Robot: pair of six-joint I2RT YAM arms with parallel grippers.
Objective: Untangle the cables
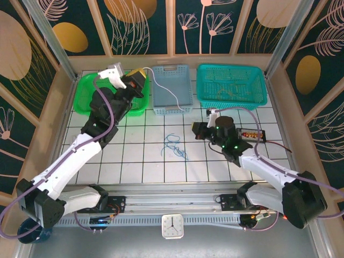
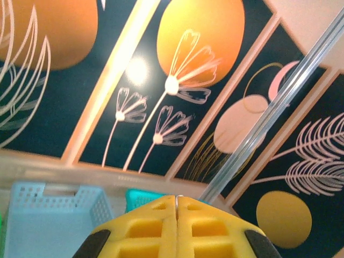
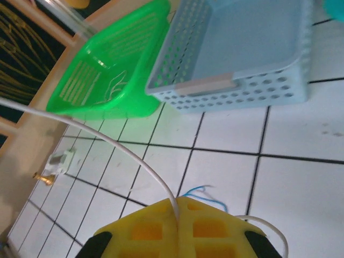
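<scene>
1. The cables (image 1: pixel 173 145) are spread over the bench (image 1: pixel 113 161). The dark blue cable (image 1: pixel 174 146) lies loose at the centre, free of both hands.
2. The whitish cable (image 3: pixel 115 140) is strung above the bench between the hands. The left hand (image 2: pixel 176 205), at 11 o'clock over the green basket (image 1: pixel 86 99), is clenched on it near one end. The right hand (image 3: pixel 177 208), at 3 o'clock, is clenched on it further along.
3. Its long axis runs from 10 to 4 o'clock, crossing the light blue basket (image 1: pixel 172 109). The dark blue cable is a squiggle with no clear axis.
4. Risk: spreading the hands further could tug the thin whitish cable out of a pinch. It could also drag on the basket rim and shift the basket.
5. Risk: a slack whitish loop beside the right hand hangs near the dark blue cable. Lowering there could snag the two together again.
</scene>
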